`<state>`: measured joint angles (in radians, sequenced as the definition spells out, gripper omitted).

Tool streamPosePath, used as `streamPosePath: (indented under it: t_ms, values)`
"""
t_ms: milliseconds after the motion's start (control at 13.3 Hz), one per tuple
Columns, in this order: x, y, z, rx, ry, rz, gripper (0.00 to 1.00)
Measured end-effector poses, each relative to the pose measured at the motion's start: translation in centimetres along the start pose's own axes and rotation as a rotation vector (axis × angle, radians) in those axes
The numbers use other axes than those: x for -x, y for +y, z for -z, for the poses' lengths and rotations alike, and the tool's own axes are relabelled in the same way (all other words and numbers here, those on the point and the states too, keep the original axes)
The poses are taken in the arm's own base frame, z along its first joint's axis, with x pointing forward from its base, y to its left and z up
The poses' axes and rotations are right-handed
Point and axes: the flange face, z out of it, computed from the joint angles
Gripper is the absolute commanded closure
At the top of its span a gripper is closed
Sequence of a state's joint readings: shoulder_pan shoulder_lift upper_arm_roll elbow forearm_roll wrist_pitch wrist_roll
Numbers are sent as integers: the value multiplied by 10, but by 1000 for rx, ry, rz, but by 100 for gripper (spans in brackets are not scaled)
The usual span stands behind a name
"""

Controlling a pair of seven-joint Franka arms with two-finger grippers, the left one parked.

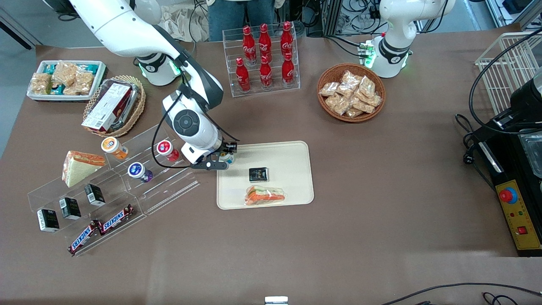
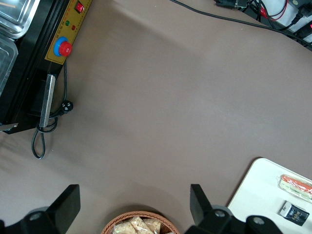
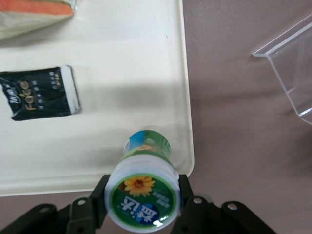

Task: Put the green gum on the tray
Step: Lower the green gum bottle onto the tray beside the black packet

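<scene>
The green gum [image 3: 143,195] is a small bottle with a white-rimmed green lid showing a yellow flower. My right gripper [image 3: 142,199] is shut on the bottle, one finger on each side of the lid. In the front view the gripper [image 1: 221,159] holds the gum [image 1: 226,158] over the corner of the cream tray [image 1: 292,169] nearest the clear display rack. The bottle's base hangs over the tray's rim [image 3: 187,122]; I cannot tell whether it touches the tray.
On the tray lie a small black packet [image 1: 258,174] and a wrapped sandwich [image 1: 265,196]. A clear stepped rack [image 1: 139,186] beside the tray holds orange-lidded [image 1: 113,147], red-lidded [image 1: 167,150] and blue-lidded [image 1: 139,171] bottles. A cola rack [image 1: 264,59] and a snack basket [image 1: 351,92] stand farther from the camera.
</scene>
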<state>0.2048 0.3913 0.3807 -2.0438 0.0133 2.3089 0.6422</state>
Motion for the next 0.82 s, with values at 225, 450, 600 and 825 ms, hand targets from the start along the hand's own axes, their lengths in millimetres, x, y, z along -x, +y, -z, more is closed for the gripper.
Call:
streamPosePath:
  t_ms: [225,450,600,825]
  values:
    - [-2,-5,-14,5,-11,3,72]
    - [-5,-4,-17,5,-14,0,67]
    - [-6,-3,-20,6,-18,-3,0]
    - [-9,-1,-21,11,-11,-2,0]
